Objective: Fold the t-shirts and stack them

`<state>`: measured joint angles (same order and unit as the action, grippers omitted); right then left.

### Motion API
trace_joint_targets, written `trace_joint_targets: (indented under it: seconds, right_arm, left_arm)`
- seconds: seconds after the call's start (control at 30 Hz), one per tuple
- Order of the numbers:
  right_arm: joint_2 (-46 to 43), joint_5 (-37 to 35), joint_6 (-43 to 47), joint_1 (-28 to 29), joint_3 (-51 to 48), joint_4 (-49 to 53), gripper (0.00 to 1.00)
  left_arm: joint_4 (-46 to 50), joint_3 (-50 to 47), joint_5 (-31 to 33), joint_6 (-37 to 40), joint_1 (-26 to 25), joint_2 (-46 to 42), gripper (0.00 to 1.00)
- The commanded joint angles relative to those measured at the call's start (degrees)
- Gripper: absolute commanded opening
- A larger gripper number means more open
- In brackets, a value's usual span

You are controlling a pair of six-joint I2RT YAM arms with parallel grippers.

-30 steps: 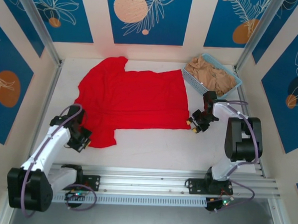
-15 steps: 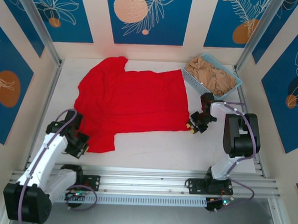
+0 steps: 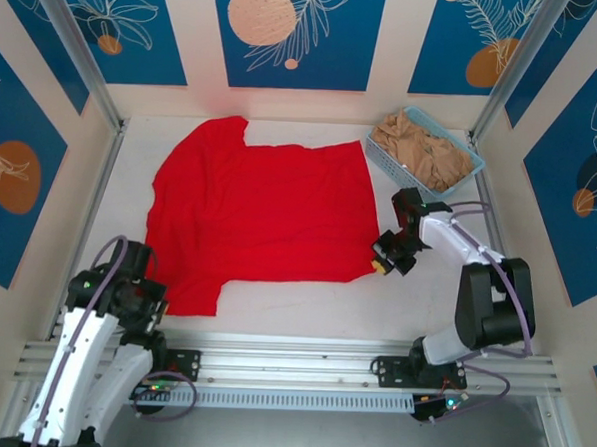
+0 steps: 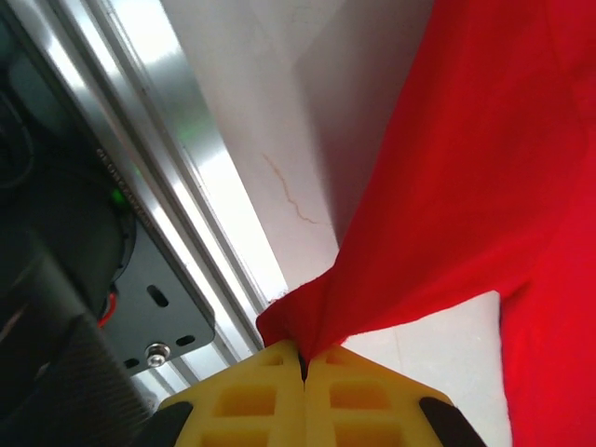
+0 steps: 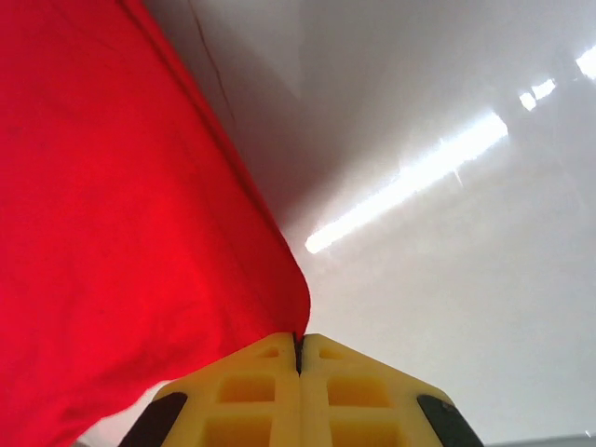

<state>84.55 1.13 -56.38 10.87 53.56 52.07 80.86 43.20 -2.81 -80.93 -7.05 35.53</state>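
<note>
T-shirt (image 3: 264, 207) pinched: left claw (image 4: 303, 358) by rail (image 4: 186, 205), right claw (image 5: 298, 349) forward.

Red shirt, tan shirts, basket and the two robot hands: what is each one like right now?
red t-shirt: spread out on the table, not folded, pinched at two near corners.
tan t-shirts: crumpled in a heap, not folded.
basket: upright at the far right, holding the tan t-shirts.
left gripper: shut on the near-left corner of the red t-shirt.
right gripper: shut on the near-right corner of the red t-shirt.
</note>
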Motion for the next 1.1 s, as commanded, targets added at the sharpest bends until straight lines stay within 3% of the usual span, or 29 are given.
trace_joint_targets:
  seconds: [0.0, 0.27, 0.63, 1.07]
  right_arm:
    - [-4.48, -1.21, 0.15, 1.66, -3.1, 8.73, 0.0]
    - [-12.08, -1.55, -2.41, 1.26, -7.29, 11.51, 0.0]
    - [-2.37, -0.39, -1.15, -1.88, 3.37, 10.77, 0.0]
    - [8.52, 0.1, -0.92, -5.25, 16.71, 10.61, 0.0]
  left_arm:
    - [7.32, 1.4, 0.31, -4.88, -0.6, -1.96, 0.0]
    - [4.26, 6.11, 2.79, -3.47, -0.58, -0.51, 0.0]
    - [-16.36, 16.72, 3.78, 10.37, -0.5, 25.03, 0.0]
    - [-15.23, 33.27, 9.67, 22.43, 2.06, 42.58, 0.0]
